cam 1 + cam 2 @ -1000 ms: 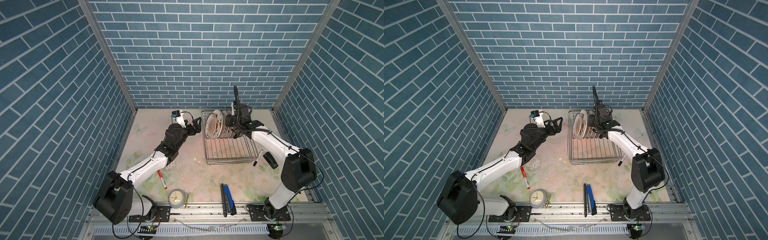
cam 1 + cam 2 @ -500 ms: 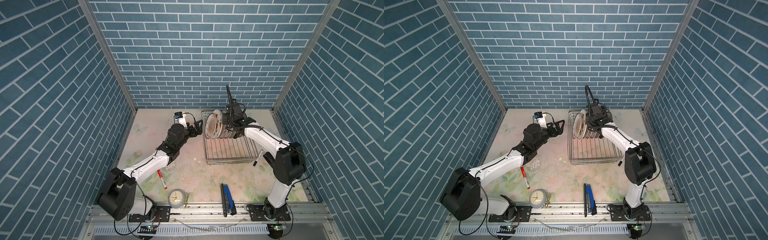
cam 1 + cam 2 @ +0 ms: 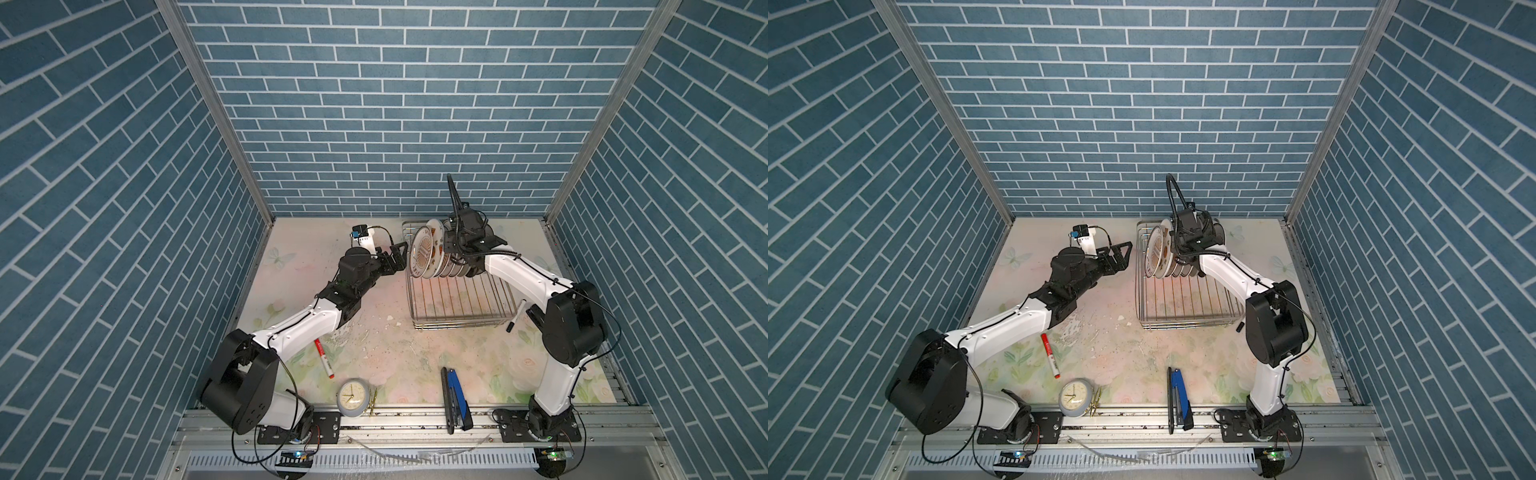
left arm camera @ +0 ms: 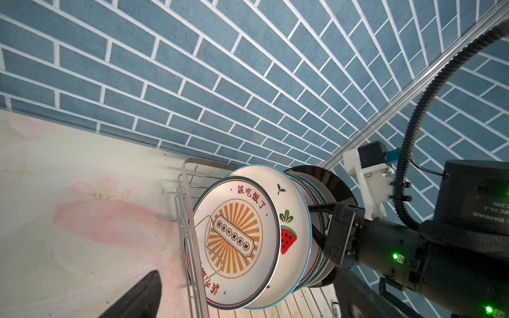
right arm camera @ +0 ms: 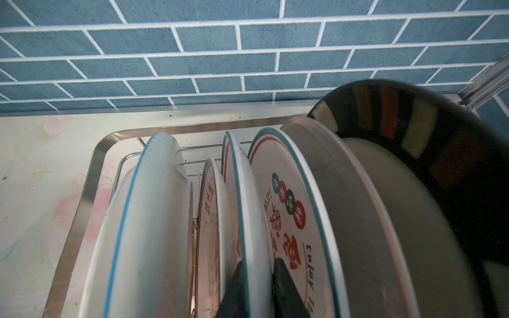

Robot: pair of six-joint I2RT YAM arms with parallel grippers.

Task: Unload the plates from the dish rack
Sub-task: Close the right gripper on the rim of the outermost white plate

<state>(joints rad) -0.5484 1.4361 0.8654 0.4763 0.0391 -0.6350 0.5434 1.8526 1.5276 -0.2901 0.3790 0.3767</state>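
My right pincer (image 5: 259,289) straddles the rim of one plate (image 5: 237,192) mid-row; the plates (image 3: 432,257) stand packed at the rack's (image 3: 457,307) far end, my left pincer (image 3: 399,255) spread nearby. Risk: a skewed lift scrapes neighbours or slips the rim

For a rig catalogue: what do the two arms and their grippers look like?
The left arm and right arm have white shells, black joint housings and thin black cables. The left gripper is black, with triangular open-frame fingers. The right wrist carries a ribbed black conduit, white camera bracket and green lights.
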